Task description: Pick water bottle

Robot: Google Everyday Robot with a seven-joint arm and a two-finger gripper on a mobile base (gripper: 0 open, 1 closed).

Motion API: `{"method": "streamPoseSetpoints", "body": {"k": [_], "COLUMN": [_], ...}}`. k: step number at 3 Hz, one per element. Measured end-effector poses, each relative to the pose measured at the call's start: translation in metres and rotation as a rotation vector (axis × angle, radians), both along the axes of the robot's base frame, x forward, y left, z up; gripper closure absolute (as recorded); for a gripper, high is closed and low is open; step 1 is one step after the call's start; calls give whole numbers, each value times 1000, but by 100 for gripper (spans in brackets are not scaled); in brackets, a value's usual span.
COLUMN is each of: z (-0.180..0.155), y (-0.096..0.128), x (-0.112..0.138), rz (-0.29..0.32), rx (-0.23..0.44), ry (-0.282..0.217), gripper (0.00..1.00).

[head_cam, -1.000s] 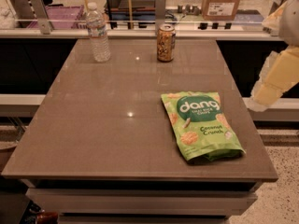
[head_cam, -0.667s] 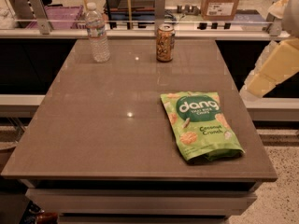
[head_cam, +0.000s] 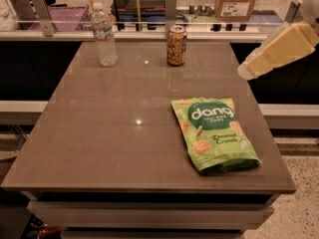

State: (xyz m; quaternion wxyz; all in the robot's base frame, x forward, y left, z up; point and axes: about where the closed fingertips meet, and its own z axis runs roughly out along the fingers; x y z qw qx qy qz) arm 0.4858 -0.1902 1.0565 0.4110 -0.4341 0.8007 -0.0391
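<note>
Grey table (head_cam: 99,148) holds water bottle (head_cam: 104,34), can (head_cam: 176,45), snack bag (head_cam: 215,133).
Gripper (head_cam: 246,71) hovers at right, grip state unclear; bottle far to its left.

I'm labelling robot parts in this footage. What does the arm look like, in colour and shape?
Only the arm's end shows, at the right edge: rounded and grey-white, with a blocky cream-yellow gripper finger. No cables or markings are visible.
</note>
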Motion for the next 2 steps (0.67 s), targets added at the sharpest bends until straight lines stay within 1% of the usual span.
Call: {"method": "streamPoseSetpoints", "body": {"k": [1,2], "z": [-10,0], "y": [3,10], "x": [22,24], "rz": [-10,-9], "rx": [136,175], "ry": [-51,-77], "gripper": [0,0]}}
